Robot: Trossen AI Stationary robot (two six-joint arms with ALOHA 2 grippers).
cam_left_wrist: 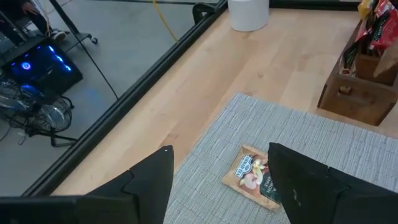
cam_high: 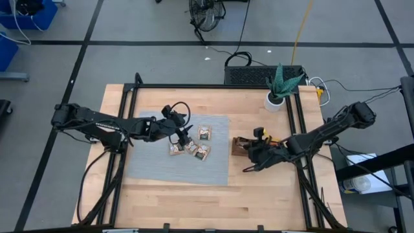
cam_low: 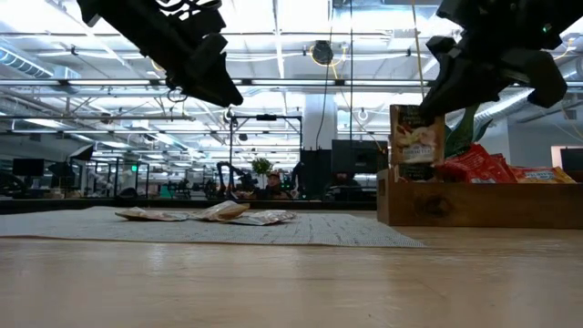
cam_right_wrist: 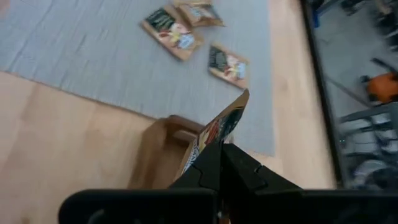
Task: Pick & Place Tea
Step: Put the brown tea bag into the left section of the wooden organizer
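Several small flat tea sachets lie on the grey mat; one lies apart. My left gripper hovers open above the mat, and in its wrist view one sachet shows on the mat below, between its fingers. My right gripper is shut on another sachet over the left end of the brown wooden tray, which holds more packets. My right gripper pinches one end of the sachet between its two shut fingers, coming slanting down from the table's right. The sachet hangs upright below the fingers, over the tray's left end. I cannot tell whether its lower edge touches the tray.
A white pot with a green plant stands at the far right behind the tray. Black frame rails run along the table's sides. Bare wood stretches along the near edge.
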